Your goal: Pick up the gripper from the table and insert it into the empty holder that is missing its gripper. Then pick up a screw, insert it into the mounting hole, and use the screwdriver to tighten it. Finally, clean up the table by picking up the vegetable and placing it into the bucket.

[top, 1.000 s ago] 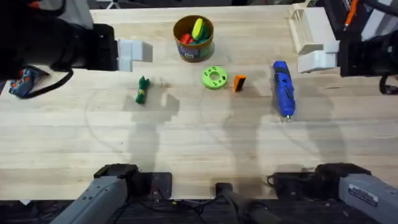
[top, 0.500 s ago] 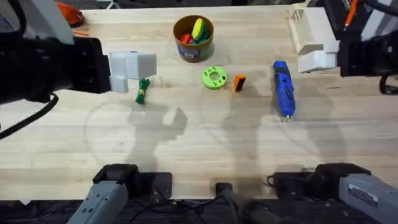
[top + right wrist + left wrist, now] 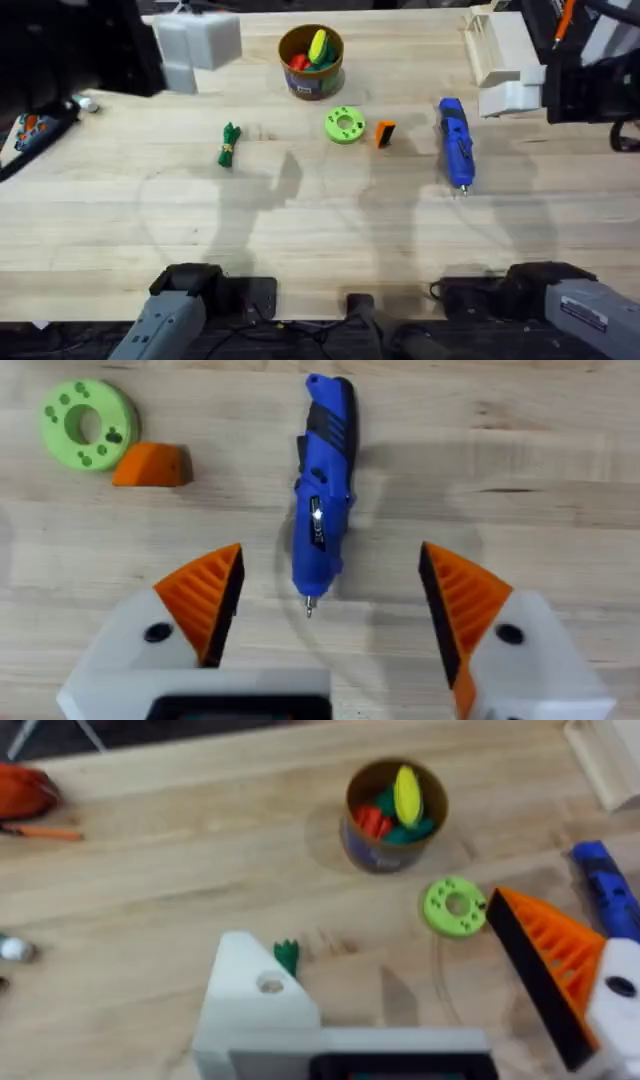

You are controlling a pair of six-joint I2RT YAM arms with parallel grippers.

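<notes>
Left hand [image 3: 425, 1000] raised at far left, spread wide, nothing between: bare white wedge holder [image 3: 252, 988] on one side, orange pad on the other. On the wooden counter [image 3: 320, 230], left to right: slender green toy vegetable [image 3: 229, 145], mustard-yellow round bucket [image 3: 311, 60] farther back, small orange wedge-shaped block [image 3: 384, 133], blue pen-shaped screwdriver [image 3: 455, 142]. Right hand [image 3: 325, 605] spread, empty, above the screwdriver.

Pale wooden plank table lying under bright overhead light

The light wooden tabletop [image 3: 330, 220] is stretching across the scene, its boards running side to side; soft grey shadows are falling across its middle, faint curved marks are showing on the planks, and dark surroundings are edging its far side.
</notes>
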